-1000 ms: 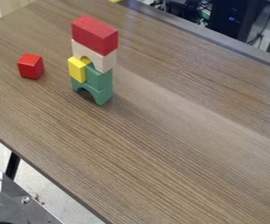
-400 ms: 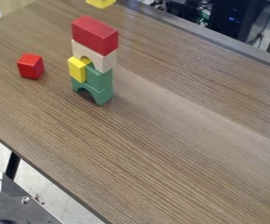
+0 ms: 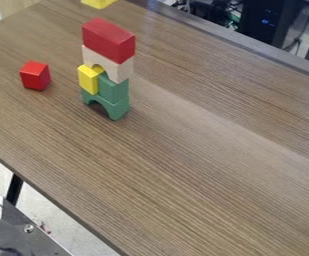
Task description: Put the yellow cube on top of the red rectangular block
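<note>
At the top edge of the view, left of centre, the lower part of a yellow cube (image 3: 99, 3) shows, cut off by the frame. In front of it and a little to the right stands a block tower, with the red rectangular block (image 3: 108, 39) lying across its top. Under that block sits a cream arch (image 3: 108, 63). A yellow block (image 3: 88, 79) and a green block (image 3: 114, 89) stand side by side below, on a green arch (image 3: 110, 105) at the bottom.
Left of the tower, a red cube (image 3: 35, 75) rests on the wooden table (image 3: 203, 150). The table's front edge runs diagonally across the lower left, with a grey metal plate (image 3: 33, 232) beyond it. Dark equipment (image 3: 271, 22) stands behind the far edge at the top right.
The yellow cube came further into view at the top edge, then shifted left. The tower and the red cube have kept their places.
</note>
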`<control>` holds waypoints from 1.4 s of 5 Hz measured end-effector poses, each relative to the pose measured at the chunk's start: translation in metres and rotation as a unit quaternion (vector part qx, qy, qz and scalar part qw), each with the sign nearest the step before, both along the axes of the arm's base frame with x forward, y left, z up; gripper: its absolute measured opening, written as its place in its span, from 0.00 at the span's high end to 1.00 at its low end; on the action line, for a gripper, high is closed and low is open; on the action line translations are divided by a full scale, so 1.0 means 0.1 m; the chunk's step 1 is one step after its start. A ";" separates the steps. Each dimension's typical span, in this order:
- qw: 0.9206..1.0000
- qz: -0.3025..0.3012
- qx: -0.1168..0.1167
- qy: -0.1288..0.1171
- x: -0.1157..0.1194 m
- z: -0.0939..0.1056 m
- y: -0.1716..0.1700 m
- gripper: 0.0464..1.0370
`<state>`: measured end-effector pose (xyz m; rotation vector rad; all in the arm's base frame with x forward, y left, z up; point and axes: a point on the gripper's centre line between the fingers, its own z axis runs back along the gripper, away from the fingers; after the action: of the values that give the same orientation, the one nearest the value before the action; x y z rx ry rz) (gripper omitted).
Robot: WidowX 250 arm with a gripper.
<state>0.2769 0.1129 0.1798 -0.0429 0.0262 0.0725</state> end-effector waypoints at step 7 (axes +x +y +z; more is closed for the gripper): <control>1.000 0.003 0.013 -0.001 0.02 -0.23 0.02 0.48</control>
<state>0.2786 0.1146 0.1573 -0.0167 0.0233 0.0794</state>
